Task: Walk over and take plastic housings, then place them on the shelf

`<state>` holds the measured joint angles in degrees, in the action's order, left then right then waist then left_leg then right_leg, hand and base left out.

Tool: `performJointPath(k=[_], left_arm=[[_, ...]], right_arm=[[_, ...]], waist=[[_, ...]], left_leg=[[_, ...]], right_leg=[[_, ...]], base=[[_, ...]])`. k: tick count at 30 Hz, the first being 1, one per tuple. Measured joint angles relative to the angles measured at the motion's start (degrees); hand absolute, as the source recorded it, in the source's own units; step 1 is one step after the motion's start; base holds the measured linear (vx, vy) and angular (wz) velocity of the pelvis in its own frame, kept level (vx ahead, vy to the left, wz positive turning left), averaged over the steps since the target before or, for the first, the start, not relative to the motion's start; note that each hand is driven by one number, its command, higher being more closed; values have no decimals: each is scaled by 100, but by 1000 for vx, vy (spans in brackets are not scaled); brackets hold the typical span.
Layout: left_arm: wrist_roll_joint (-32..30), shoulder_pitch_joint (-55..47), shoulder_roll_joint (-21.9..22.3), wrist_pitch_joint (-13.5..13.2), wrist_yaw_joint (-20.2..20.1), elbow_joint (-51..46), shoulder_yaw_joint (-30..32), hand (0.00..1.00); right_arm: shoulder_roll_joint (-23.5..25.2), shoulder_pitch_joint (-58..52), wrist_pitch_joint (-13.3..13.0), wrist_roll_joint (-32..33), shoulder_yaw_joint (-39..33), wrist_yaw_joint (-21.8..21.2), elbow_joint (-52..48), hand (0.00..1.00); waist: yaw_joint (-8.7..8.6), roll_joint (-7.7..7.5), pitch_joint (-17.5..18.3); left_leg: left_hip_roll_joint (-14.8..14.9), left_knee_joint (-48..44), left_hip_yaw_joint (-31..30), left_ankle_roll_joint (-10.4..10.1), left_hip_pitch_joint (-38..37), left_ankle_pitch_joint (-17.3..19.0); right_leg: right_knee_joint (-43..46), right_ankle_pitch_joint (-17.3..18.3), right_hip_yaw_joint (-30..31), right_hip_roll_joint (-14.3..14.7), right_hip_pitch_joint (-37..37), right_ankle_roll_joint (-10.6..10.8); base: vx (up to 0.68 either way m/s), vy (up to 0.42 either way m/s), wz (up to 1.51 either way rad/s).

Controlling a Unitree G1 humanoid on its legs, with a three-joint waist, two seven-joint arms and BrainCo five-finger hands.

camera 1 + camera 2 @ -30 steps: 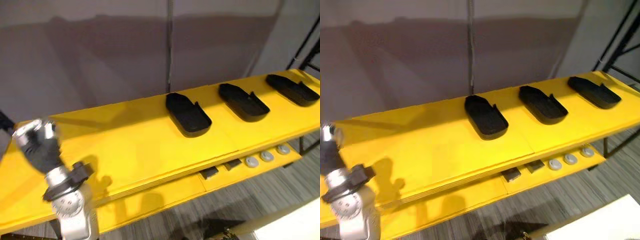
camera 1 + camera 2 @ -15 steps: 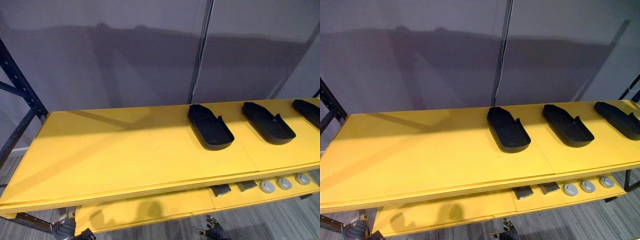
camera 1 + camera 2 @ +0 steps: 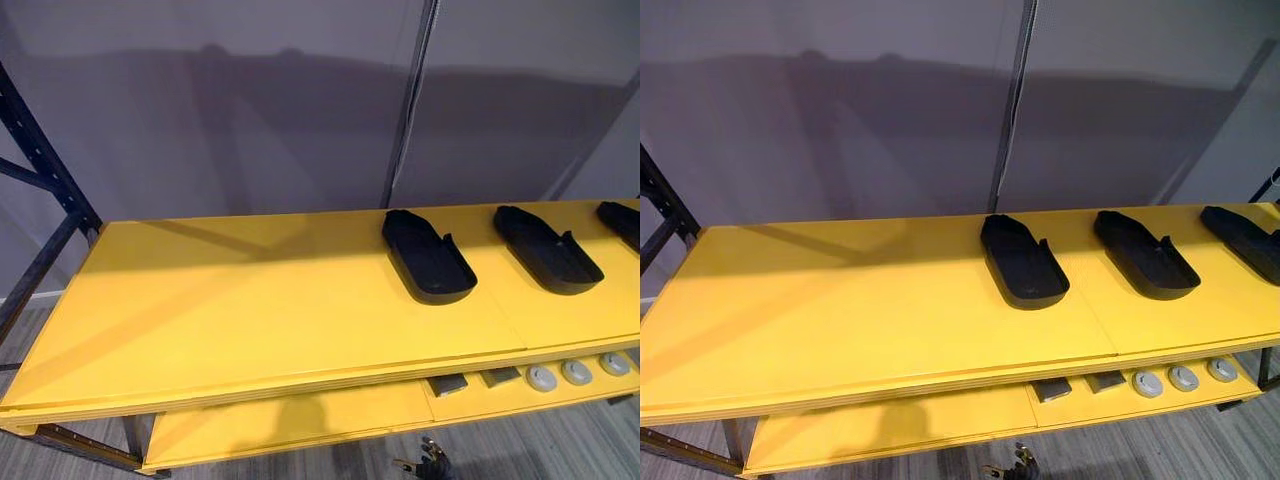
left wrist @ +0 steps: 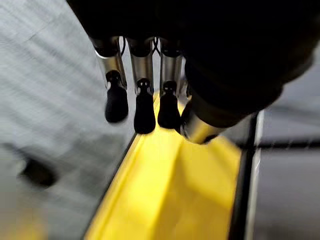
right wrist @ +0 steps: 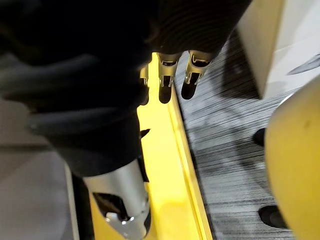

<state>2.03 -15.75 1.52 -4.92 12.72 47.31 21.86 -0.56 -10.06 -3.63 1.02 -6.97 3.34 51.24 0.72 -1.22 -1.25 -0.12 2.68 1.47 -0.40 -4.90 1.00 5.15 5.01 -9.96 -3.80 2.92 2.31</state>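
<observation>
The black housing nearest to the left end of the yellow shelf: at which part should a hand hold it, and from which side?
Probably the two long side walls of the housing, pinched from above, approaching over the front edge of the shelf. It lies hollow side up with thin raised walls, its long axis running back from the front.

A workshop or factory-floor corner — a dark steel rack (image 3: 48, 150) carries a long yellow shelf (image 3: 250, 310), with black plastic housings (image 3: 428, 258) in a row along its right half. Round metal parts (image 3: 577, 372) sit on the lower board (image 3: 300, 420); grey partition panels (image 3: 250, 110) stand behind and a grey striped floor (image 3: 560, 450) lies below.
</observation>
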Motion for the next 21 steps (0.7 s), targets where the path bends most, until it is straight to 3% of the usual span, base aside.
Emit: performJointPath(k=[10,18,20,21], left_arm=[[-347,343,-314,-12,-422,247,-834,0],[-584,533,-361,-12,-465,337,-1271,0],[-595,537,-375,-11,-465,337,-1274,0],[-666,706,-461,-13,-464,518,-1495,0]], right_arm=[[-191,265,-2,87,-232,72,125,0],[-196,380,-33,83,-433,130,118,0],[-197,364,-35,79,-434,129,119,0],[-351,360,-35,68,-419,129,235,0]], waist=[[-180,102,-108],[-276,99,-190],[-284,100,-205],[-334,186,-317]], left_leg=[[21,99,111,-76,-36,21],[35,84,344,-201,-44,103],[39,71,464,-237,-44,128],[177,2,637,-123,61,91]], right_leg=[[-174,-15,153,61,-18,-13],[-227,-47,372,78,-88,-16],[-311,-121,499,91,-97,-10],[-798,-572,774,287,-86,-120]], base=[[18,-5,-7],[3,6,-16],[-16,15,-28],[-48,10,-15]])
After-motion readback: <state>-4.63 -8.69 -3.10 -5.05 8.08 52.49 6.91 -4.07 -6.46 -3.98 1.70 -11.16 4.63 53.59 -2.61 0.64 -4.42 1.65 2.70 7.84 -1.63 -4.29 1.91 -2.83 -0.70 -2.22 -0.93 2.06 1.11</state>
